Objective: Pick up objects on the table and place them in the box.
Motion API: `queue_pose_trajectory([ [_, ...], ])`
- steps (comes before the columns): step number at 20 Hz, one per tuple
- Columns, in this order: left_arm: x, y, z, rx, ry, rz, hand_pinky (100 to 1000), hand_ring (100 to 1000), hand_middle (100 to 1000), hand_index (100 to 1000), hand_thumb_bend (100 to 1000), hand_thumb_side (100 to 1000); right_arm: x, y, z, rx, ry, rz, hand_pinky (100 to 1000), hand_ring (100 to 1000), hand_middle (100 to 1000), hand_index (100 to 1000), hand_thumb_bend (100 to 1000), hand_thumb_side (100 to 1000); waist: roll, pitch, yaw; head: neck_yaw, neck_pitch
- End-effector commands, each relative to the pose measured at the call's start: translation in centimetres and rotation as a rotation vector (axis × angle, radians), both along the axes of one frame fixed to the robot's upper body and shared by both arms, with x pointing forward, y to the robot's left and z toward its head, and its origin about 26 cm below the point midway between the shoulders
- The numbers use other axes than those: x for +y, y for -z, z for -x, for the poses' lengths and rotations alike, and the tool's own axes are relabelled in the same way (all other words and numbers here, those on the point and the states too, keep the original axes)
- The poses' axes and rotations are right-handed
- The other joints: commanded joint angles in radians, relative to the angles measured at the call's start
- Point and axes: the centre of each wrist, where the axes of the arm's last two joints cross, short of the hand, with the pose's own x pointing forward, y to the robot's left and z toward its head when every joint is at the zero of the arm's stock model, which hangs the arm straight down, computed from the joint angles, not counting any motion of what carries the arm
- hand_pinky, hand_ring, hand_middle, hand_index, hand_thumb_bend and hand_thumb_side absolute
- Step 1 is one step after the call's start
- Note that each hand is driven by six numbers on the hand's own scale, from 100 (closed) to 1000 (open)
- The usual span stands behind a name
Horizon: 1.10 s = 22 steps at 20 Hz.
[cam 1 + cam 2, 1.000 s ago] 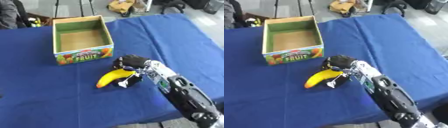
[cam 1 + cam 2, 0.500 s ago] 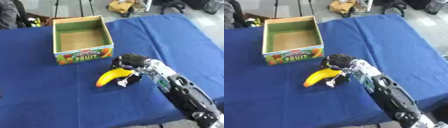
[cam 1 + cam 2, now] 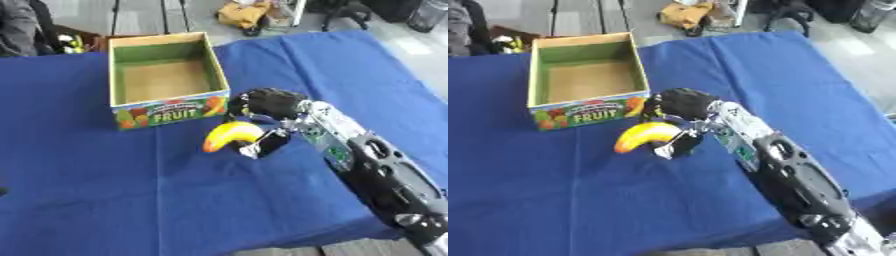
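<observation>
Right hand (image 3: 267,107) reaches in from the lower right, arm running diagonally across the blue table (image 3: 105,190). Its fingers are curled over the top of the banana (image 3: 229,134) with the thumb under the near side, so the hand is pinching the right end of the fruit; the yellow-orange left end sticks out free toward the left. The banana is lifted off the cloth. It sits just in front of the box (image 3: 166,111), beside the near right corner, not inside. The box is open on top, green inside walls, brown floor, FRUIT label on the front. Left hand shows in neither view.
</observation>
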Motion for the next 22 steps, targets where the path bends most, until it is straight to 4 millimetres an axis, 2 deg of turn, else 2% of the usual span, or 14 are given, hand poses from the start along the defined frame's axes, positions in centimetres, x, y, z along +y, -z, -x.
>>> queue_pose_trajectory([
  [1,0.2,-0.7,-0.1,-0.020,0.002,-0.017,641,661,604,651,272,1000,-0.6,-2.3,0.1,-0.057,-0.005,0.021,638,647,604,717,150,386,0.000,-0.014,0.000,0.003,-0.002],
  [11,0.2,-0.8,-0.1,-0.021,0.003,-0.018,641,659,605,651,275,1000,-0.9,-5.8,0.0,-0.151,-0.020,0.050,641,650,604,711,157,347,-0.006,-0.012,0.006,0.006,-0.006],
  [12,0.2,-0.8,-0.2,-0.021,0.003,-0.018,641,659,605,651,274,1000,-0.9,-6.1,0.0,-0.160,-0.021,0.051,641,651,604,710,130,351,-0.006,-0.012,0.007,0.007,-0.007],
  [13,0.2,-0.8,-0.2,-0.021,0.004,-0.018,641,659,605,651,275,1000,-1.0,-6.5,0.0,-0.169,-0.021,0.051,642,651,604,710,159,340,-0.006,-0.011,0.008,0.007,-0.007],
  [22,0.2,-0.9,-0.2,-0.024,0.006,-0.020,641,657,605,651,275,1000,-1.2,-9.8,-0.1,-0.259,-0.030,0.060,646,656,607,709,175,317,-0.008,-0.008,0.018,0.006,-0.014],
])
